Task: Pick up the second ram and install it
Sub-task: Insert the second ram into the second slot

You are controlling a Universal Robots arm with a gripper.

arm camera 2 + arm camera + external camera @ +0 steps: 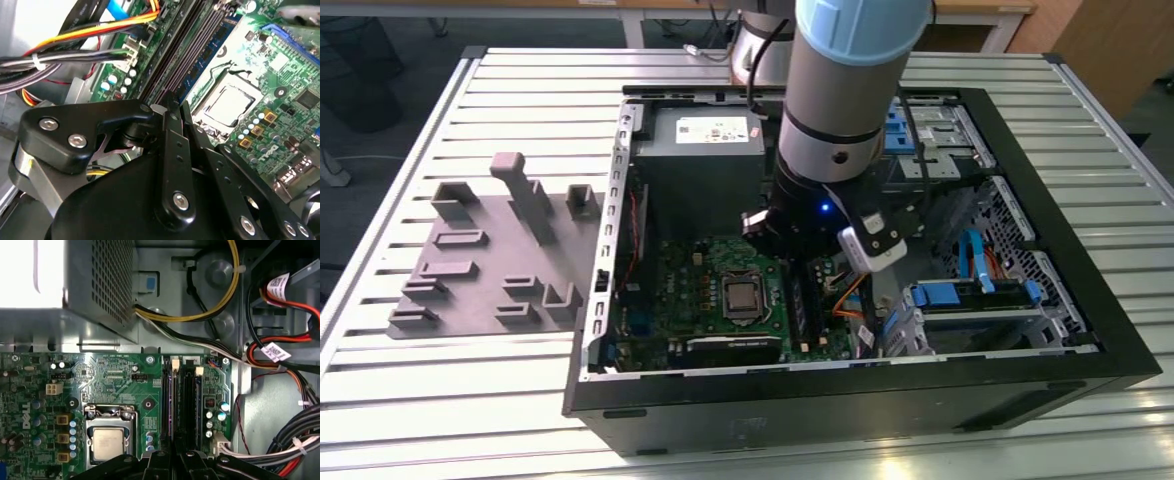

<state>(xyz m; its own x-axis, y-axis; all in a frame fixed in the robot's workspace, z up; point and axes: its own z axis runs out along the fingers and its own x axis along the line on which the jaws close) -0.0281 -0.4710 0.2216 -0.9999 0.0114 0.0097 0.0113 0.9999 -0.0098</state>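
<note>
Second wrist view, nearest first: the black pincer [172,107] has its fingers [170,150] drawn together, tips pressing down at the memory slots [192,45] — whether a board sits between them I cannot tell. Just past the tips, in the first wrist view, the second ram [169,405] stands seated in a slot beside the processor [109,444] on the motherboard [110,380]. Beyond lie bundled cables [295,440] and the power supply [100,285]. Exterior view — the arm [834,120] reaches into the open computer case [1067,330], with the grey tray [480,270] to its left on the slatted desk [400,390].
</note>
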